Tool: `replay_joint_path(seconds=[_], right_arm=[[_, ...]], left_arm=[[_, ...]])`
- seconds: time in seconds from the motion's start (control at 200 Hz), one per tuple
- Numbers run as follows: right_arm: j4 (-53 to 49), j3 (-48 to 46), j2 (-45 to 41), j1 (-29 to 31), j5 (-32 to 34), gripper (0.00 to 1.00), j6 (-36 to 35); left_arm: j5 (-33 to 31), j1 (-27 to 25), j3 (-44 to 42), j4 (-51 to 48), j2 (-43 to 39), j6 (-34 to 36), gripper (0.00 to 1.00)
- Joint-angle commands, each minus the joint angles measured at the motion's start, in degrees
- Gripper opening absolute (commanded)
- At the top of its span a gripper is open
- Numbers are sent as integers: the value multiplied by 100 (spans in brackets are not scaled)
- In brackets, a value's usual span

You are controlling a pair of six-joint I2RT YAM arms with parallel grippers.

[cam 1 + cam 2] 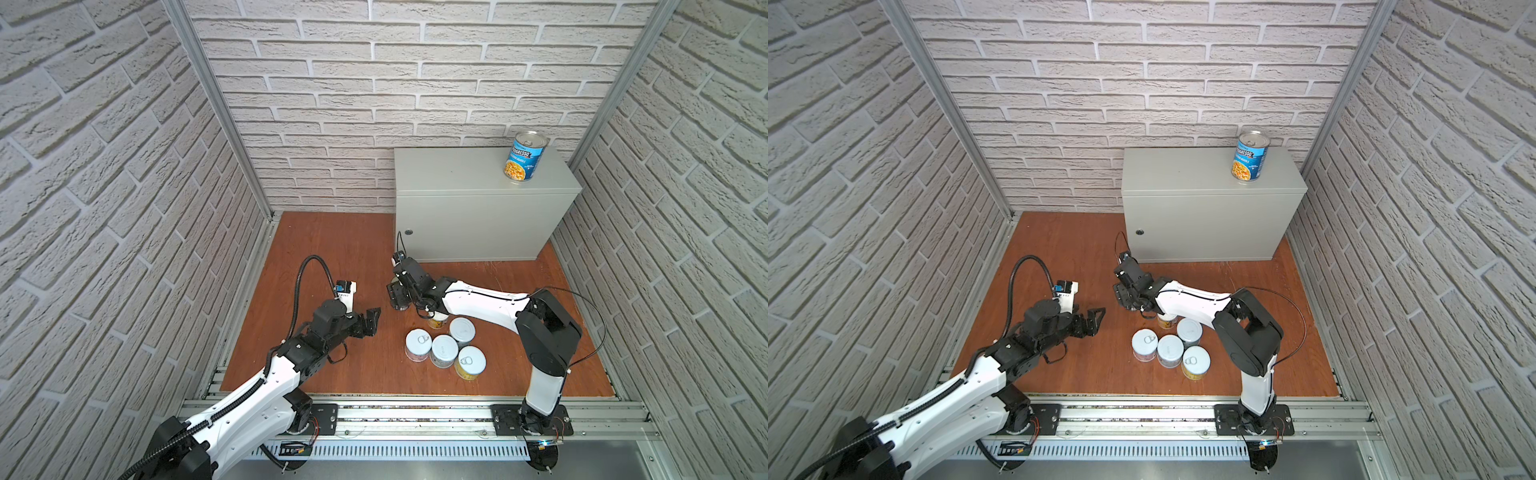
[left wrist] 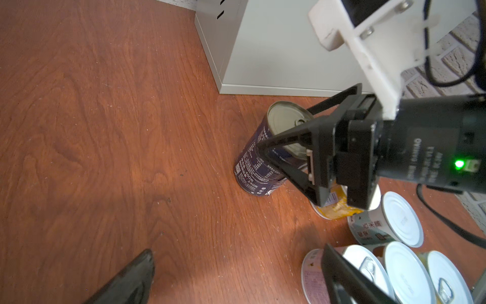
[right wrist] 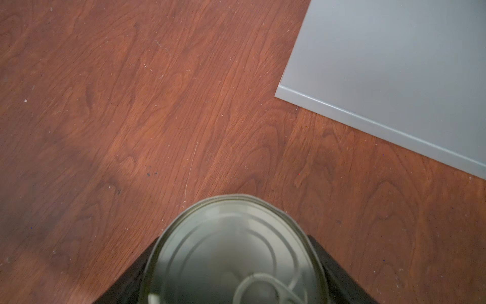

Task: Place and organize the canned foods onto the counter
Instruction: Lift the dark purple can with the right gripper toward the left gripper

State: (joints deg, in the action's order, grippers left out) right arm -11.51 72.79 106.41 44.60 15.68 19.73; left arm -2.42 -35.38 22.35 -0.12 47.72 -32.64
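Left wrist view is taken as the main reference for the step in hand, judged to be the pickup of the dark navy can (image 2: 248, 171) for transfer to the counter (image 1: 457, 178). The right gripper (image 2: 285, 129) is seen closed around this can: one finger is laid across the near wall just under the rim, the second is passed behind the lid, and in the right wrist view both fingers are set flush against the can's sides. The can is stood upright on the floor (image 1: 324, 257), near the counter's front corner, and is not yet lifted. A straight vertical lift is recommended until the can's base is carried above the counter's top edge (a slanted path is likely to strike the front panel). Because the hold is taken high on a tall can, the wrist should be kept level so that swinging is avoided. Care is advised with the yellow short can (image 2: 334, 210), which is found just beside the navy can and under the wrist. A set-down spot next to the blue Progresso can (image 1: 524, 160), stood toward the right front of the counter's top, is suggested, with room left for the four short cans (image 1: 444, 349) grouped on the floor. The left gripper (image 1: 372, 322) is held wide open and empty, well apart from the navy can.
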Motion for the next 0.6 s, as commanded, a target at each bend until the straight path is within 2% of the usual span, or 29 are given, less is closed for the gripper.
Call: replay_joint_path(seconds=[0.0, 0.095, 0.305, 0.595], right_arm=[[204, 69, -72, -38, 46, 61, 44], [176, 25, -197, -47, 32, 57, 74], [47, -64, -556, -237, -281, 56, 368], [-360, 86, -838, -497, -678, 54, 468]], left_arm=[[-99, 13, -79, 160, -48, 3, 98], [-125, 13, -88, 167, -44, 30, 98], [-119, 14, -139, 416, 105, 163, 98], [78, 2, -128, 1155, 720, 902, 98]])
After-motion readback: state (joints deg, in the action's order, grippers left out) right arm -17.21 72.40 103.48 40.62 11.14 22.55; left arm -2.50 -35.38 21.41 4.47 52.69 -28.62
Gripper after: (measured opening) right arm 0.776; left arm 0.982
